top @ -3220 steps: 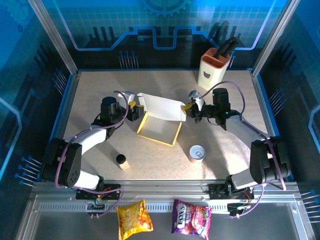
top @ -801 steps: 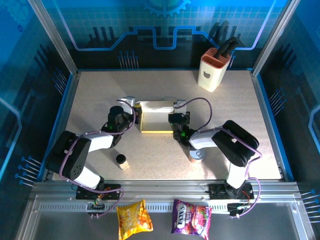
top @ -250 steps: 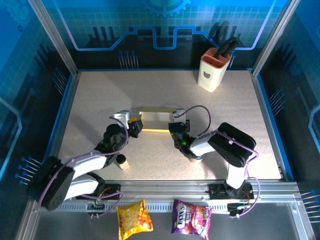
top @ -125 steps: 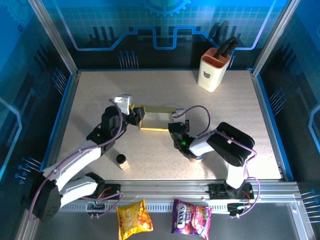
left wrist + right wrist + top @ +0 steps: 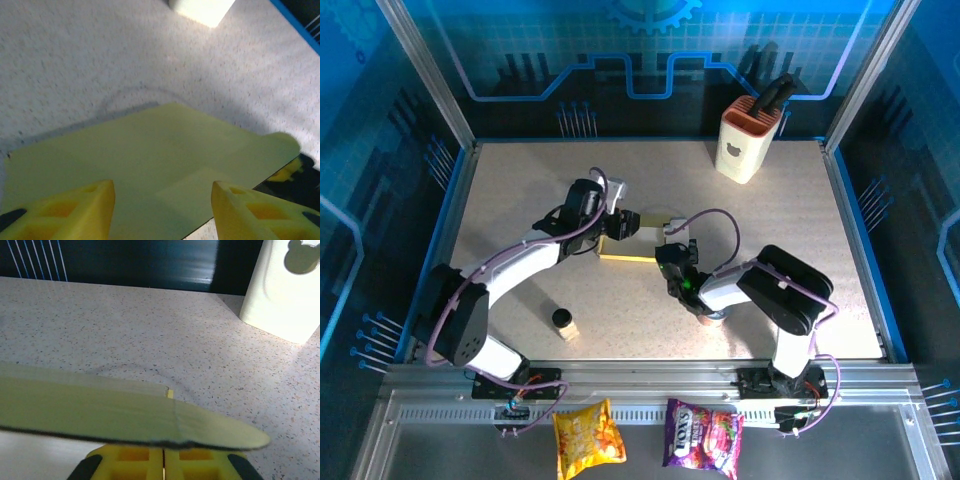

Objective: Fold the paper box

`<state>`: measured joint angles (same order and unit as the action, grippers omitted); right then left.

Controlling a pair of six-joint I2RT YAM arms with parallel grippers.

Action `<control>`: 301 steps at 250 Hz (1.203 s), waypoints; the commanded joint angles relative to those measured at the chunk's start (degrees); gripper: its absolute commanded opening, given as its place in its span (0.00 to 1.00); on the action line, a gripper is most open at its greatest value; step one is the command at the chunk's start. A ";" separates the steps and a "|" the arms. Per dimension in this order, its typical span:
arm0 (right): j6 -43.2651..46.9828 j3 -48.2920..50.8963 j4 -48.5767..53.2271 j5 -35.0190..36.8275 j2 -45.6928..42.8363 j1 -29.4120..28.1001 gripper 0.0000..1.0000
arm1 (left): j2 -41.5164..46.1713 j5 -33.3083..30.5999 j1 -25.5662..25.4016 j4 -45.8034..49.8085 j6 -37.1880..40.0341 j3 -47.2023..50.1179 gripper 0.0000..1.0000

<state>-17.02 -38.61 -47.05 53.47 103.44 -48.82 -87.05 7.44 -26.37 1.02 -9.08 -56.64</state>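
The paper box [image 5: 642, 243] stands open at mid-table, its white inside showing. My left gripper [image 5: 620, 224] hovers over the box's left part. In the left wrist view its yellow fingers [image 5: 75, 210] stand open above the yellow lid of the box [image 5: 150, 155], nothing between them. My right gripper [image 5: 672, 260] sits at the box's near right corner. Seen from the right wrist, that gripper [image 5: 163, 454] is shut, finger against finger, with its tips hidden under the overhanging edge of the box [image 5: 115, 415].
A cream knife block [image 5: 748, 143] with an orange top stands at the back right, also seen as the knife block [image 5: 287, 295]. A small black-capped bottle [image 5: 563, 322] stands near the front left. A tin can [image 5: 713, 316] sits half hidden under the right arm. Two snack bags [image 5: 588, 432] lie beyond the front rail.
The left arm has swung from the box's left side to the right, and its open gripper now hangs over the box. The right gripper has stayed at the box's near right corner.
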 commanded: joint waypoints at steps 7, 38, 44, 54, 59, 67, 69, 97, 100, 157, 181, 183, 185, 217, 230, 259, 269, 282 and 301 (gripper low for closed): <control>-2.63 1.36 6.99 -1.06 -5.48 -1.49 0.18 | -0.83 2.99 0.18 1.45 -1.01 -0.82 0.54; -3.98 1.80 16.60 -5.34 -10.92 -1.90 0.28 | -0.85 2.91 0.18 -0.42 -2.53 1.33 0.54; -4.28 1.70 18.73 -6.18 -12.04 -1.97 0.29 | -0.87 3.14 0.16 -0.78 -2.73 1.67 0.54; -4.48 1.92 21.78 -7.63 -14.00 -1.98 0.31 | -1.06 3.27 0.19 -1.14 -3.26 2.27 0.54; -4.49 2.13 22.96 -8.55 -15.14 -1.98 0.32 | -1.07 3.28 0.18 -1.31 -3.47 2.48 0.54; -4.42 2.63 24.91 -9.79 -17.00 -1.98 0.33 | -1.25 3.22 0.18 -1.53 -3.79 2.86 0.54; -4.45 2.74 25.41 -10.08 -17.47 -1.98 0.33 | -1.28 3.33 0.18 -1.56 -3.83 2.96 0.54; -4.93 2.79 35.47 -14.27 -24.90 -1.91 0.36 | -2.01 3.11 0.18 -1.83 -4.52 4.20 0.53; -5.00 2.69 36.73 -14.61 -25.66 -1.90 0.36 | -2.10 3.02 0.18 -1.95 -4.53 4.30 0.52; -8.25 0.77 51.18 -17.90 -37.19 -0.62 0.41 | -3.86 3.60 0.18 -2.68 -5.64 5.93 0.51; -8.98 -0.58 52.70 -19.46 -38.23 1.20 0.42 | -5.08 3.71 0.18 -3.00 -5.82 6.38 0.51; -8.99 -0.74 52.77 -19.68 -38.18 1.36 0.43 | -5.22 3.81 0.18 -3.01 -5.85 6.44 0.51; -9.00 -0.89 52.78 -19.82 -38.10 1.53 0.43 | -5.30 3.68 0.18 -3.01 -5.86 6.45 0.51; -8.47 -4.18 53.61 -21.92 -35.33 3.19 0.44 | -7.44 3.89 0.11 -3.75 -5.79 7.26 0.51; -8.33 -5.55 53.73 -23.31 -33.86 3.76 0.44 | -8.38 3.85 0.18 -3.96 -6.11 7.53 0.51; -9.56 -8.65 54.89 -26.69 -30.97 5.01 0.45 | -10.09 3.95 0.18 -4.21 -6.65 7.99 0.51; -10.00 -9.39 55.12 -27.68 -30.12 5.35 0.45 | -10.61 3.94 0.18 -4.21 -6.82 8.00 0.51; -10.70 -10.10 55.34 -29.03 -29.23 5.87 0.45 | -11.26 3.93 0.18 -4.10 -6.99 8.04 0.50; -11.65 -11.21 56.42 -30.88 -27.76 6.62 0.46 | -12.14 4.06 0.18 -4.10 -7.22 8.06 0.50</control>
<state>-26.22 -47.16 6.50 26.85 73.82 -43.66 -95.74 10.46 -26.37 -5.78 -14.92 -50.30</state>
